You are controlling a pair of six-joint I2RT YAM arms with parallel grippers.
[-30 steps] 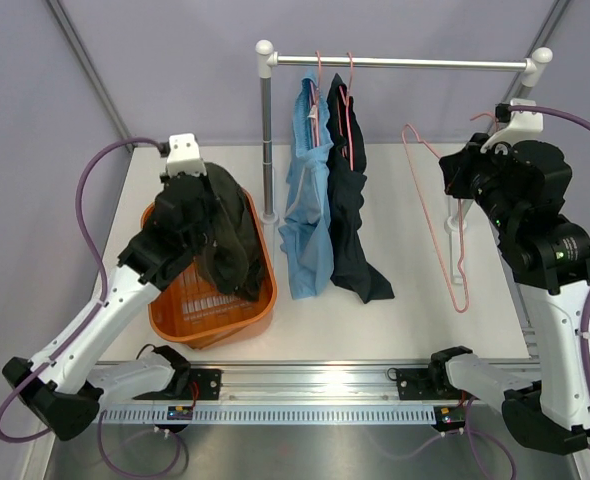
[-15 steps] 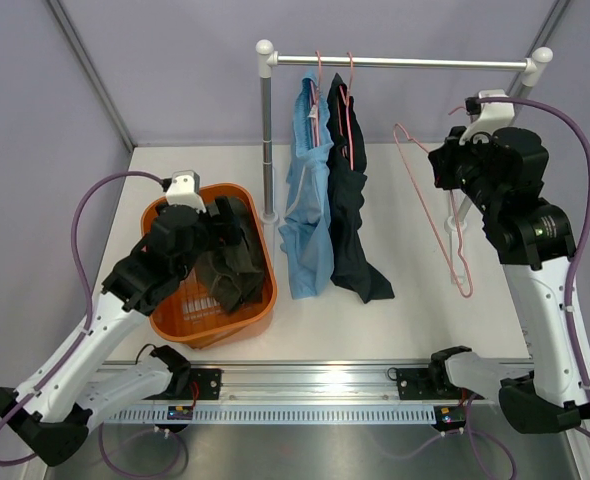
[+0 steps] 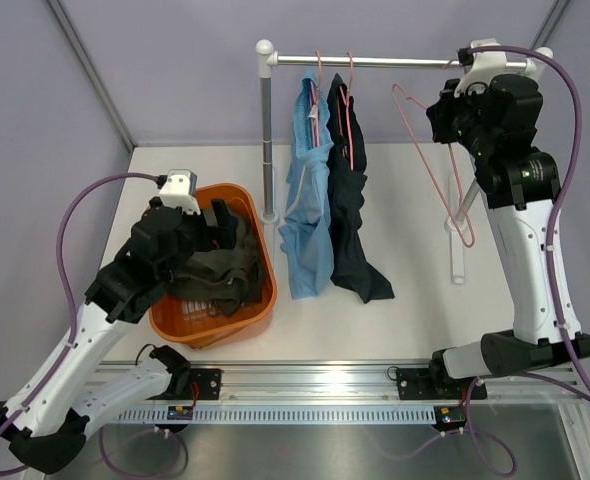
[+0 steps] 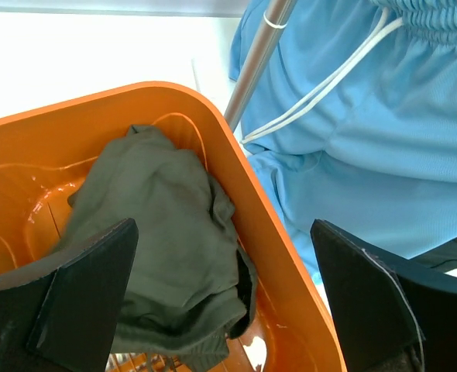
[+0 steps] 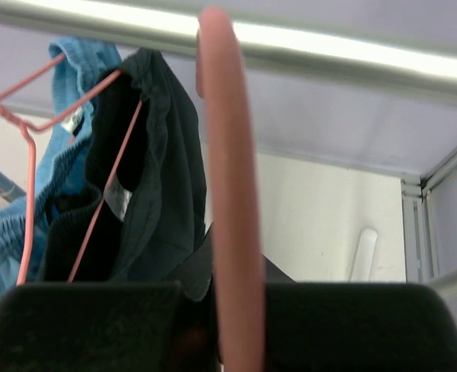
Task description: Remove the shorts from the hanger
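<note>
The dark olive shorts (image 3: 215, 272) lie bunched in the orange basket (image 3: 263, 300); the left wrist view shows the olive shorts (image 4: 159, 240) below my fingers. My left gripper (image 3: 220, 228) hangs open above them, touching nothing. The light blue shorts (image 3: 305, 200) and the navy shorts (image 3: 350, 215) hang on pink hangers from the rail (image 3: 405, 62). My right gripper (image 3: 441, 112) is shut on an empty pink hanger (image 3: 445, 195), held high next to the rail. In the right wrist view that empty hanger's hook (image 5: 227, 194) rises between my shut jaws, its top in front of the rail (image 5: 329, 48).
The rack's left post (image 3: 266, 130) stands between the basket and the hanging shorts. Its right post and white foot (image 3: 459, 262) sit under my right arm. Purple walls close in the table behind and at both sides.
My left gripper opened and let the olive shorts drop into the basket, then drew back. My right arm carried the empty hanger towards the rail.
</note>
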